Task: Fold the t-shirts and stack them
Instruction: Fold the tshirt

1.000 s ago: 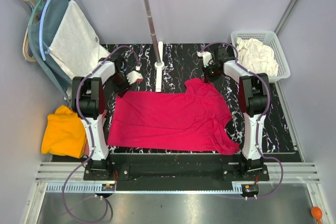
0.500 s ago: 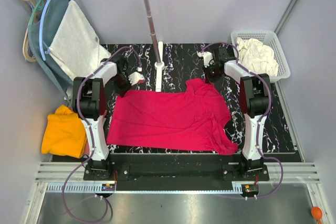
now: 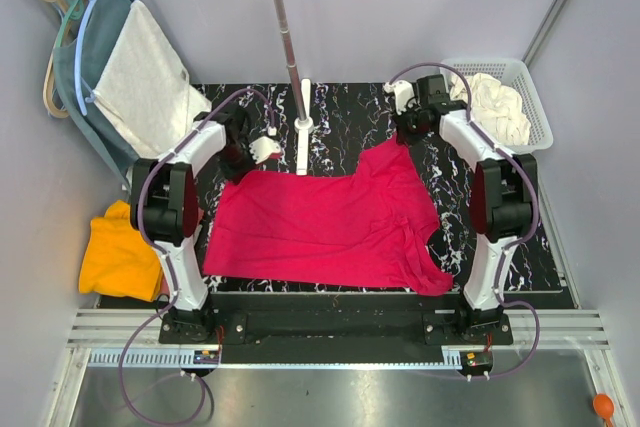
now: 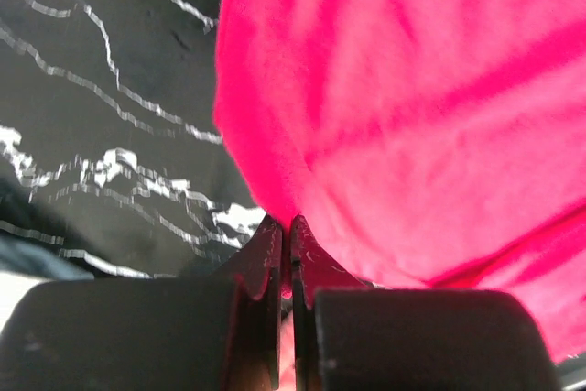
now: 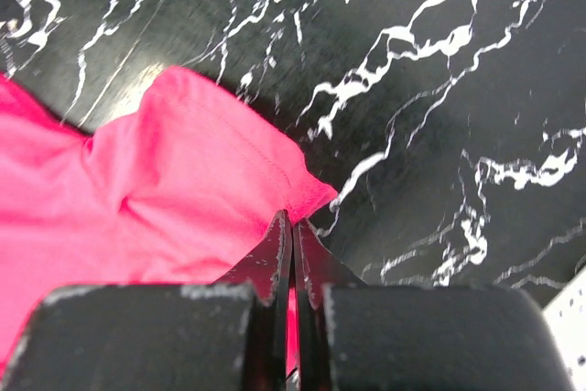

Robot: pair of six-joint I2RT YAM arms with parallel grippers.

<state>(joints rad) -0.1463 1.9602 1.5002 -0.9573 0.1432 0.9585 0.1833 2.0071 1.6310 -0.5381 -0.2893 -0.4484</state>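
red t-shirt [image 3: 330, 232] pinched at both far corners
left gripper [image 4: 286, 231], right gripper [image 5: 291, 226] clamped on its edge; black table [image 3: 350, 112] showing beyond

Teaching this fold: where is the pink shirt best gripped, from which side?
Take the shirt by its far corners, from beyond the far edge, as the left gripper and right gripper do: lying flat, it offers only thin edges.
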